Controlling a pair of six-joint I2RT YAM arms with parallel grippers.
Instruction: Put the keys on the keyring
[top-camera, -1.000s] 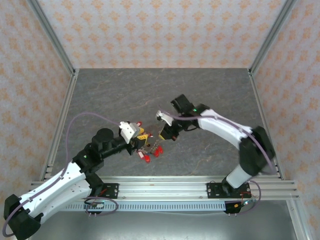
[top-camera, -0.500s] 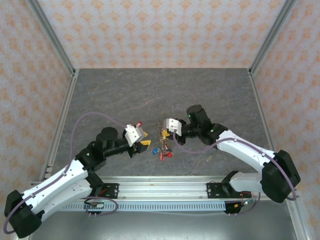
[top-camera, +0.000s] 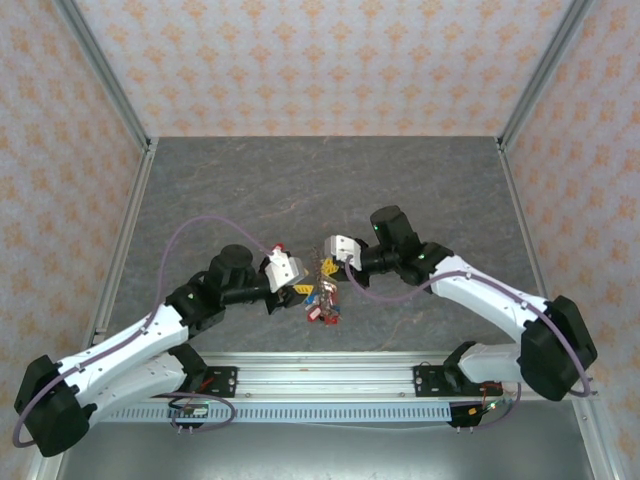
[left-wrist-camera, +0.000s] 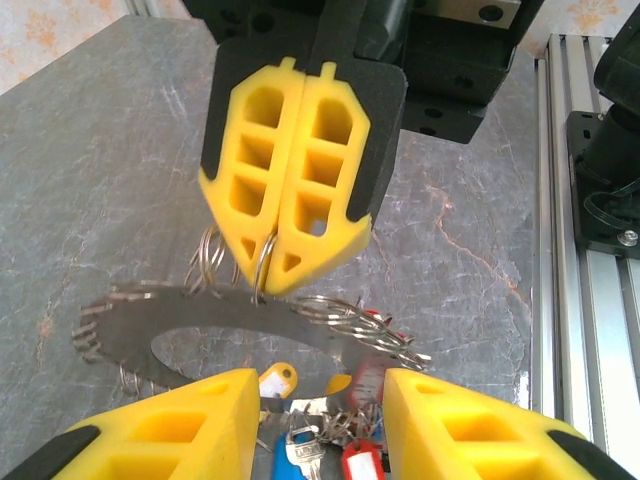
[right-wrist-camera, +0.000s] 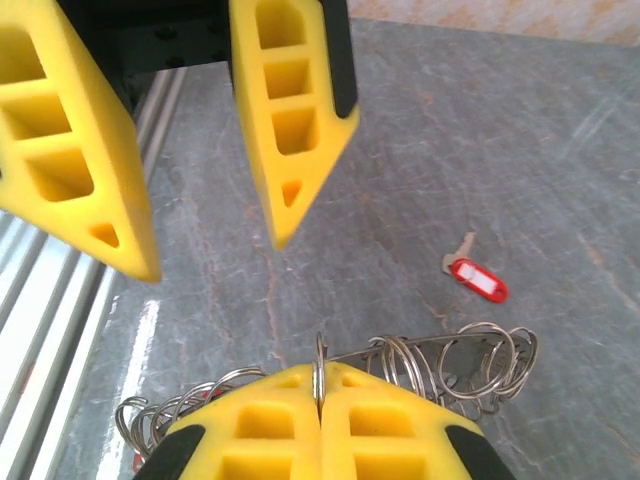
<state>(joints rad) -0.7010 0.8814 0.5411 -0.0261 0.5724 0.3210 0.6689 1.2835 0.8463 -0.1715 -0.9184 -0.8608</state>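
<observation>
My left claw (left-wrist-camera: 318, 390) has slid in toward the middle, its yellow fingers partly apart and holding nothing, now just beside the flat grey toothed metal keyring (left-wrist-camera: 125, 332). The bunch of small red, blue and white tagged keys (top-camera: 320, 306) hangs beneath it. My right claw (right-wrist-camera: 320, 378) stays pinched shut on a rim loop. One loose red-tagged key (right-wrist-camera: 478, 280) lies apart, so threading isn't finished.

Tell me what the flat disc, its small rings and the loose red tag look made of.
Flat disc: likely thin sheet metal, dull matte grey.
Small rings: likely steel wire, bright glints.
Red tag: probably plastic, glossy, white label insert.
</observation>
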